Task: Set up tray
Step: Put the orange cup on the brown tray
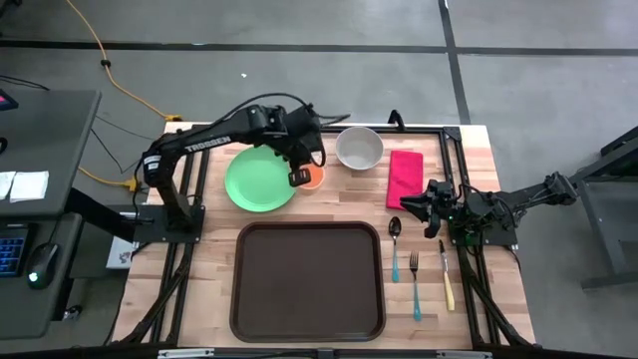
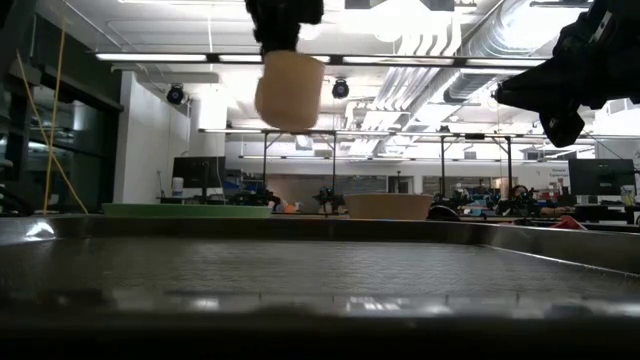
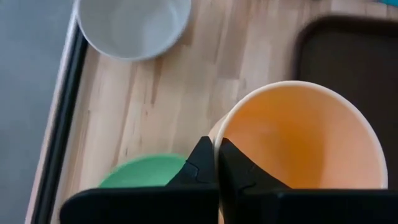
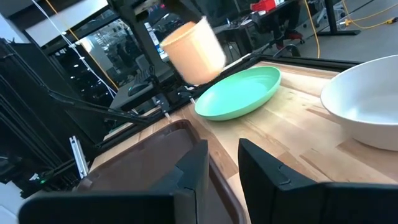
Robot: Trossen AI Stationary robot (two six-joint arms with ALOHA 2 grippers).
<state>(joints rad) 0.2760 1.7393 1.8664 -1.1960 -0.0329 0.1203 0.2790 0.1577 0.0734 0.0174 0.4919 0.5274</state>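
Observation:
A pale orange cup [image 1: 313, 177] hangs in the air beside the green plate [image 1: 257, 179], with my left gripper [image 1: 299, 178] shut on its rim. The low view shows the cup [image 2: 290, 90] high above the table, mouth up. The dark brown tray [image 1: 307, 284] lies at the near middle with nothing on it. My right gripper [image 1: 411, 204] waits at the right, near the red napkin, with its fingers a little apart around nothing [image 4: 222, 152]. My left gripper pinches the cup's rim [image 3: 216, 132] on the side toward the plate, one finger [image 3: 239, 174] inside the cup and the other [image 3: 200, 167] outside the wall. The fingers come from above, slanting down. The cup hangs below them, upright and clear of the table.
A white bowl [image 1: 359, 148] stands at the far middle, a red napkin [image 1: 404, 178] to its right. Spoon [image 1: 395, 244], fork [image 1: 415, 281] and knife [image 1: 447, 279] lie right of the tray.

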